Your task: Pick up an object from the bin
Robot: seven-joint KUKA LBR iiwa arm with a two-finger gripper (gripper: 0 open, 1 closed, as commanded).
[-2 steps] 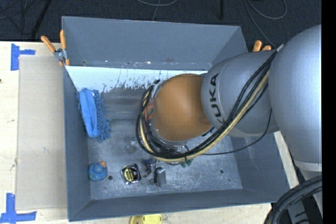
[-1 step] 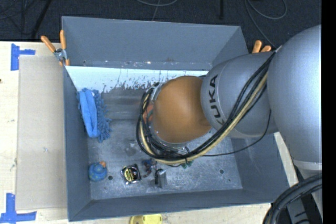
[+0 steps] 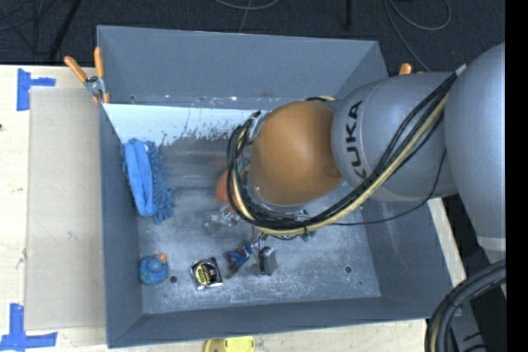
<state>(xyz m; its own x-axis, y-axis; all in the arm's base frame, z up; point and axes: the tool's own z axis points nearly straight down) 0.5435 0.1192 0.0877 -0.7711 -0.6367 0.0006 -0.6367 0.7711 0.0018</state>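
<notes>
Orange wrist cover (image 3: 293,152) hides much of the gripper (image 3: 264,260), low at the bin's (image 3: 247,62) 6 o'clock; spread or closed, I cannot tell. At its 9 o'clock lies 1 small blue piece (image 3: 238,256), likely light and rigid: pinch its narrow sides.

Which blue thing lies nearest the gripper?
The small dark-blue piece right beside the gripper; the blue cloth and the round blue toy lie farther left.

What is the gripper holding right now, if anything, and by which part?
Cannot tell. The gripper is low over the bin floor, beside a small blue thing near the tape measure; no hold is visible.
</notes>
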